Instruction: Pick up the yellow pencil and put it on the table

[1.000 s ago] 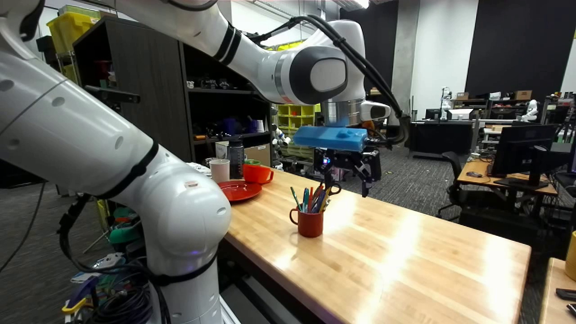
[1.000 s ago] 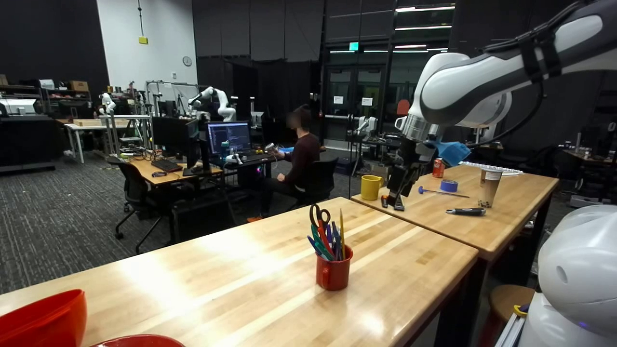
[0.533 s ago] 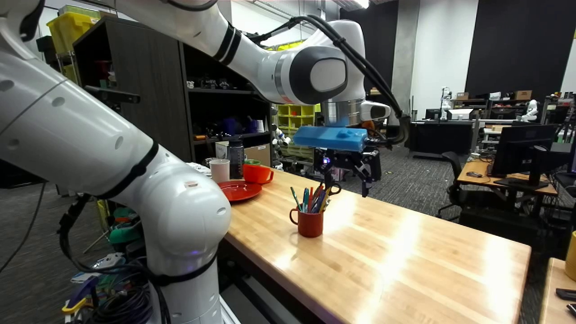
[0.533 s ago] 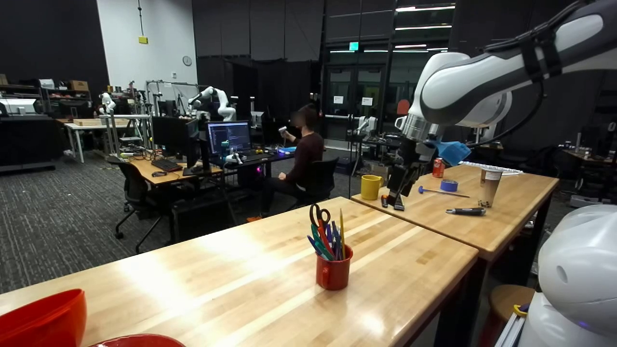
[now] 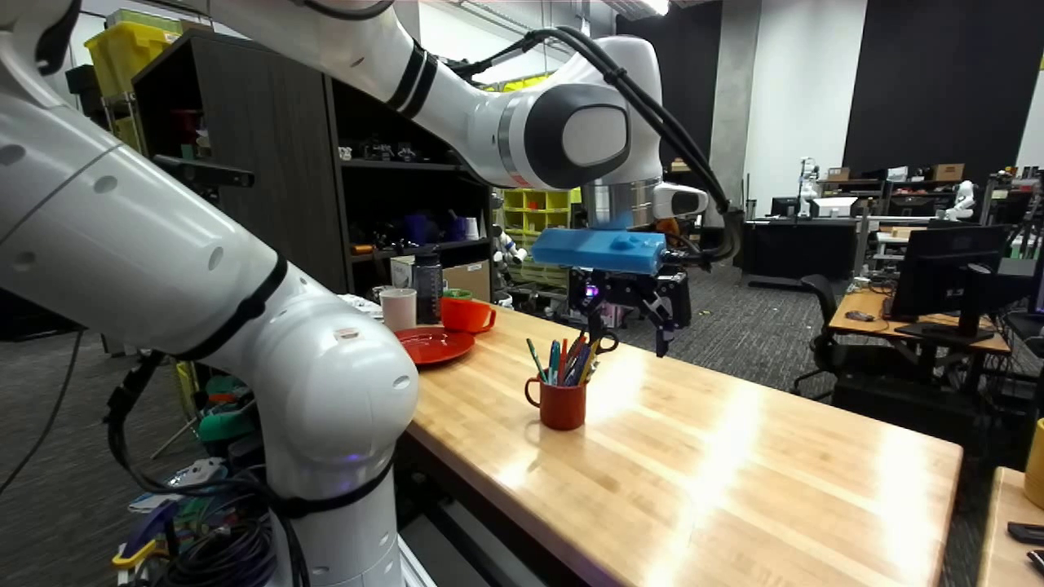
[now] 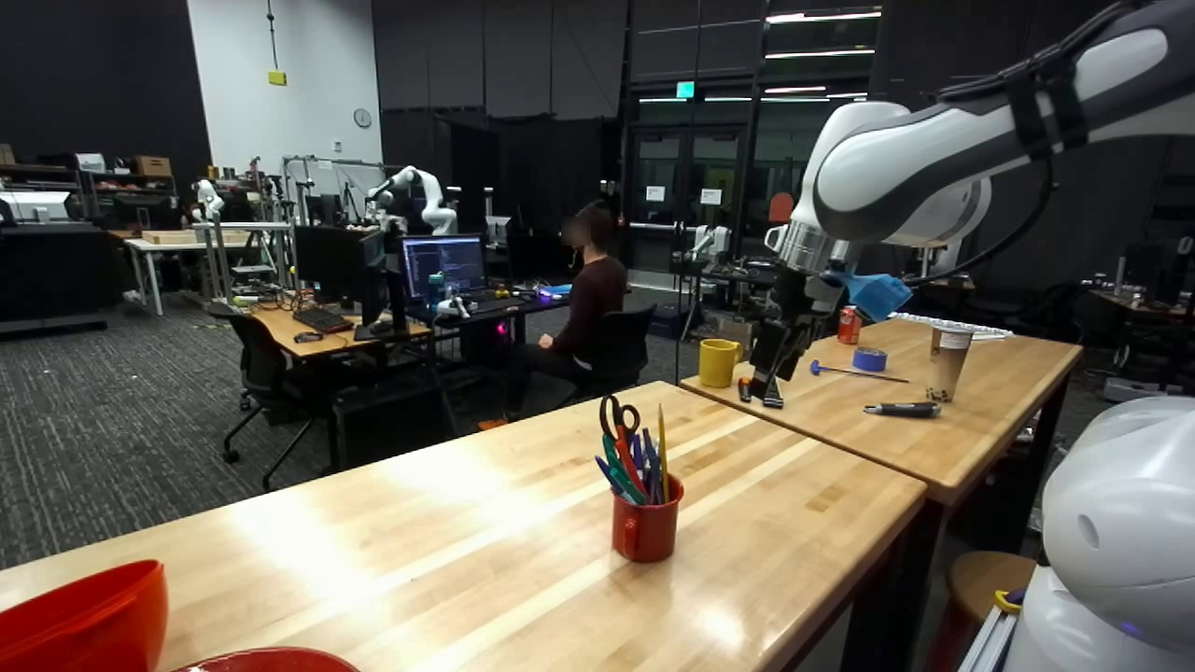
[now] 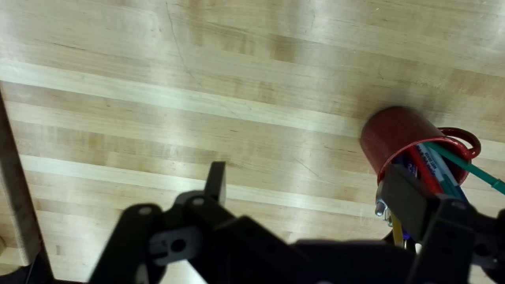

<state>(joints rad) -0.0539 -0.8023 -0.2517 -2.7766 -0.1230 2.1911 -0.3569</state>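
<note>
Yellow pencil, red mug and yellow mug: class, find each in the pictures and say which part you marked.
Yellow pencil [image 6: 663, 448], in an exterior view: on its exposed shaft.
Red mug [image 7: 394, 134], in the wrist view: on its outer wall.
Yellow mug [image 6: 716, 365], in an exterior view: on its side wall.

- In an exterior view, your pencil stands in the mug, right of the scissors.
- The mug sits on your table.
- In an exterior view, the plate lies left of and behind the mug.
- In the wrist view, one finger of your gripper hangs before the mug.
- Behind your table, the far table bears a can.
</note>
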